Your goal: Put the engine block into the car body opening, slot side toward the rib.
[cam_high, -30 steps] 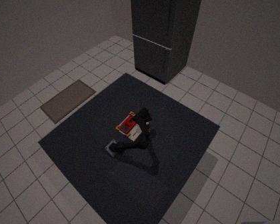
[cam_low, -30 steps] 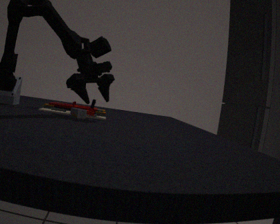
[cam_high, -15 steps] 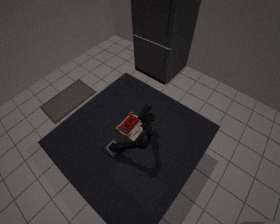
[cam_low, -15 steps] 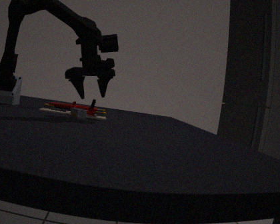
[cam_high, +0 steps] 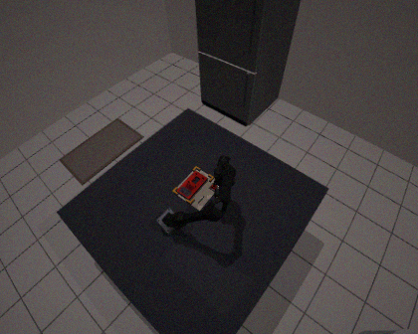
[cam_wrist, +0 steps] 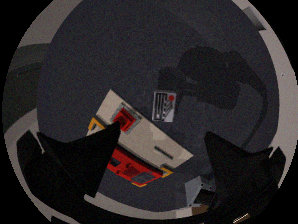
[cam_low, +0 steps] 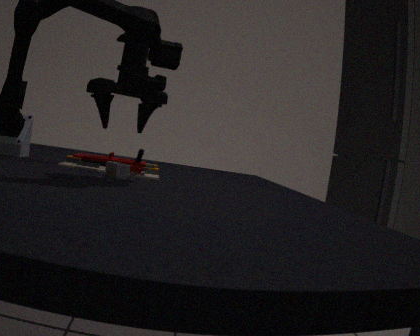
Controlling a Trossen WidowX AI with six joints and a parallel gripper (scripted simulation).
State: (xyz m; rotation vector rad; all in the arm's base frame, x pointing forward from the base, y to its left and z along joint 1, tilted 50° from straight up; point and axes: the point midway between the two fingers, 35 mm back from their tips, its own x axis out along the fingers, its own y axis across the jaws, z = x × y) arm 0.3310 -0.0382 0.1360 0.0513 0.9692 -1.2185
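The red car body [cam_high: 191,183] [cam_low: 98,158] [cam_wrist: 133,164] lies flat on a white plate [cam_high: 201,200] [cam_wrist: 154,137] with orange corner marks. A grey-blue patch shows inside the body in the top view; I cannot tell what it is. A small grey block with a red mark [cam_high: 214,187] [cam_low: 117,169] [cam_wrist: 164,106], seemingly the engine block, lies on the dark table just off the plate's edge. My gripper [cam_low: 122,129] [cam_wrist: 165,133] is open and empty. It hangs well above the plate and the block, fingers pointing down, touching nothing. The left finger hides part of the car body in the wrist view.
The dark table [cam_high: 135,239] [cam_low: 236,225] carries the arm's base [cam_high: 166,220] [cam_low: 8,140] near the plate. A tall dark fridge [cam_high: 240,60] [cam_low: 376,125] stands beyond the table's far edge. A brown floor mat [cam_high: 101,149] lies on the tiles to the left.
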